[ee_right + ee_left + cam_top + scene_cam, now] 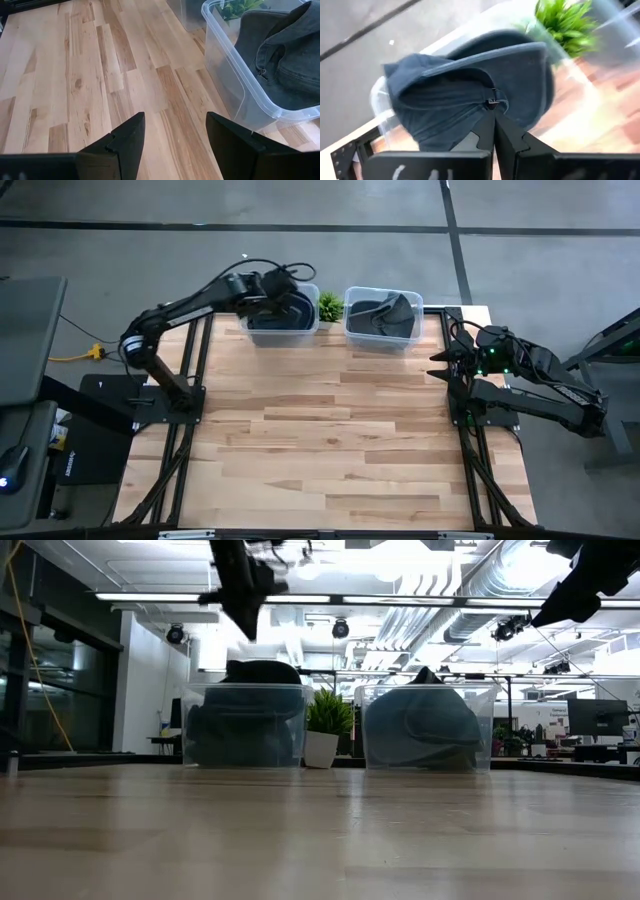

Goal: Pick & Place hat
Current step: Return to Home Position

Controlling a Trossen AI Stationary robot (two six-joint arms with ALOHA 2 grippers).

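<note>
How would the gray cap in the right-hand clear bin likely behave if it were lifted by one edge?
Probably floppy: the gray cap lies crumpled in folds inside the bin, so it would likely sag. It looks like light fabric, unlikely to roll or break. The right pincer hovers nearby, open.

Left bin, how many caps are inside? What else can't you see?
Cap count in the left bin: high view, the left gripper covers part; low view, cloudy walls merge them.
Gray cap: right wrist view, the edge cuts it off.
Plant pot: high view, leaves hide it.
</note>
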